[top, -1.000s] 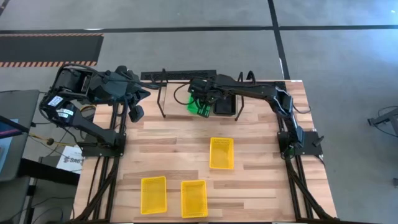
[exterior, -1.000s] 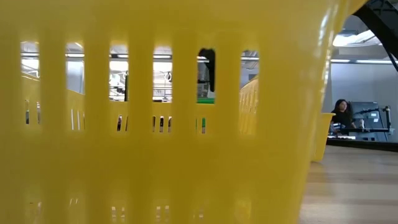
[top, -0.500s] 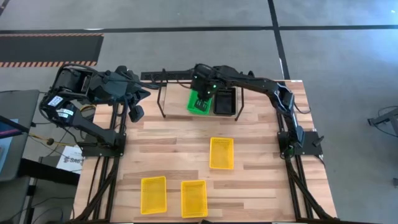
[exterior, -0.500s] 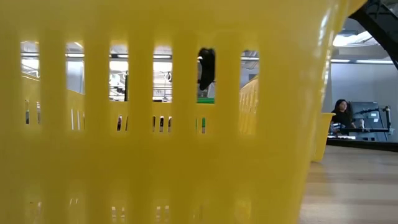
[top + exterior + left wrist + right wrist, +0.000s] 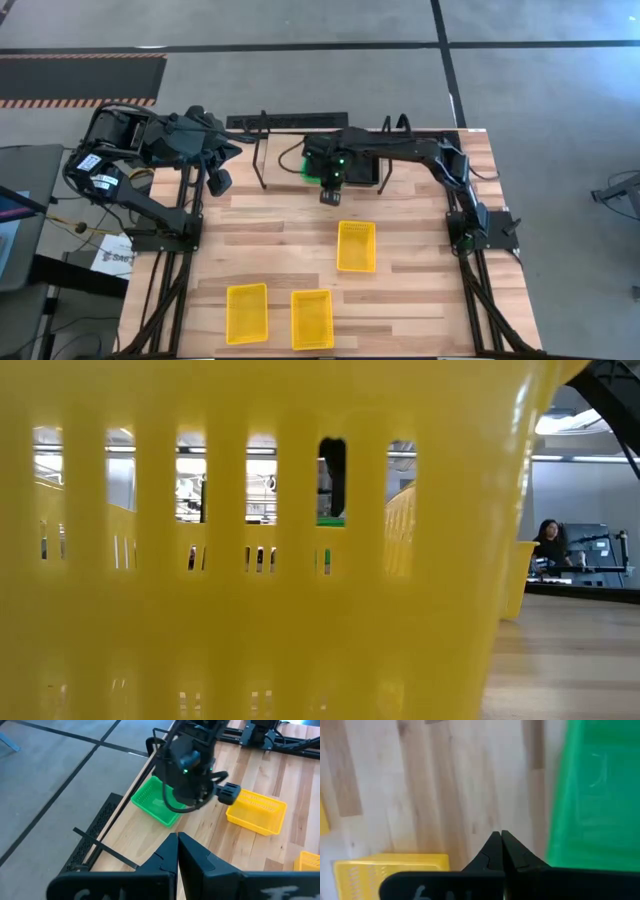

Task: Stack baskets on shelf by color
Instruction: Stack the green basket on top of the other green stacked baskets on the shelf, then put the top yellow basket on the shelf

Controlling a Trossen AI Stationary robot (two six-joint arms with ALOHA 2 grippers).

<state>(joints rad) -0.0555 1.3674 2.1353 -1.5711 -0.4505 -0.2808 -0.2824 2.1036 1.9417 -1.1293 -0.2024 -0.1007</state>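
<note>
right gripper (image 5: 329, 196): fingers pressed together, holding nothing, hanging over bare wood just in front of the shelf (image 5: 262, 150), between the green basket (image 5: 312, 170) and the nearest yellow basket (image 5: 356, 246). its wrist view shows the closed fingertips (image 5: 500, 842) over the table (image 5: 445, 795), green plastic (image 5: 592, 795) beside them and a yellow corner (image 5: 390, 870) near the other side.

green basket: sits on the wooden shelf board between its thin end frames, mostly hidden in the high view by the right arm (image 5: 400, 150); the left wrist view shows it flat on the wood (image 5: 155, 802), beside the dark rack tubes. a black basket (image 5: 362, 170) lies just beside it, toward the right arm's base.

left gripper (image 5: 218, 183): fingers shut (image 5: 177, 852), empty, parked at the table's far left corner, well apart from the baskets, pointing toward the right arm.

yellow baskets: one mid-table, two more (image 5: 247, 312) (image 5: 312, 319) side by side near the front edge, not touching. the low view is almost filled by one slotted yellow wall (image 5: 250, 630); through a slot a dark upright shape and a strip of green (image 5: 331, 519) show.

room behind: a person (image 5: 548, 540) seated at a desk, far right.
</note>
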